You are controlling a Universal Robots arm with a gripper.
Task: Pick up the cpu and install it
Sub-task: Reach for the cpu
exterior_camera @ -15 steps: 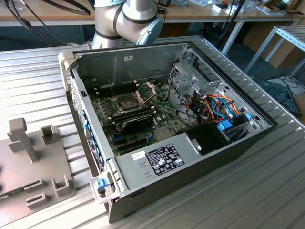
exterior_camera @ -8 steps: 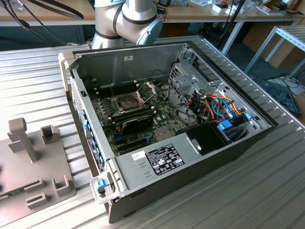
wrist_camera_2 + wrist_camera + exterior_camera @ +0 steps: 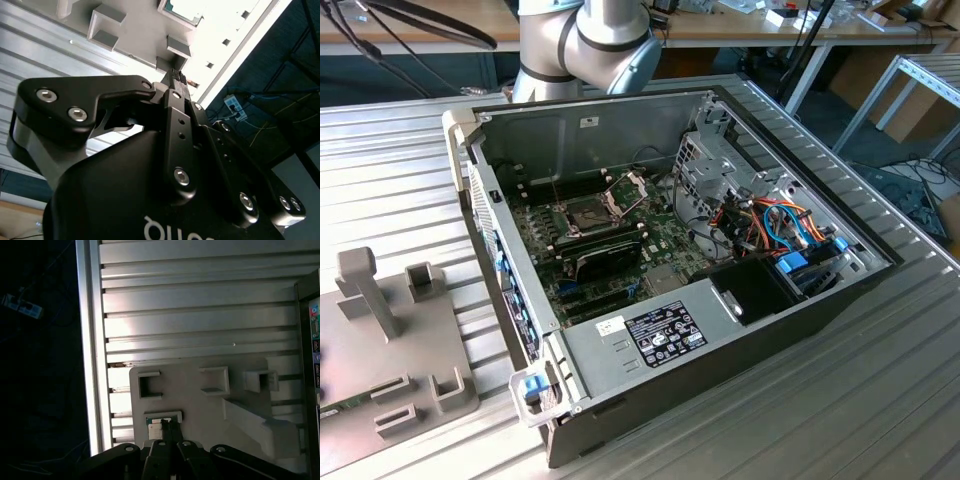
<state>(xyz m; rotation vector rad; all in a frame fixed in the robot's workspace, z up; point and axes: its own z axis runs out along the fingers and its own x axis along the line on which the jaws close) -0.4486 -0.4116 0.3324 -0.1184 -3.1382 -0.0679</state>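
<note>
Currently the cpu sits flat in a small square pocket near one edge of the grey fixture plate, w/ its pale top facing up. Gripper hangs over that pocket; in the second wrist view its black fingers are pressed together at the tips w/ nothing between them, clear of the plate. Other holders on the plate, incl. a U-shaped bracket and a slanted post, stand further in from the pocket. Plate rests on a ribbed aluminium table. In the exterior view an open PC case lies beside the plate, toward the exterior view's right; its motherboard shows a socket w/ the hinged frame raised.
</note>
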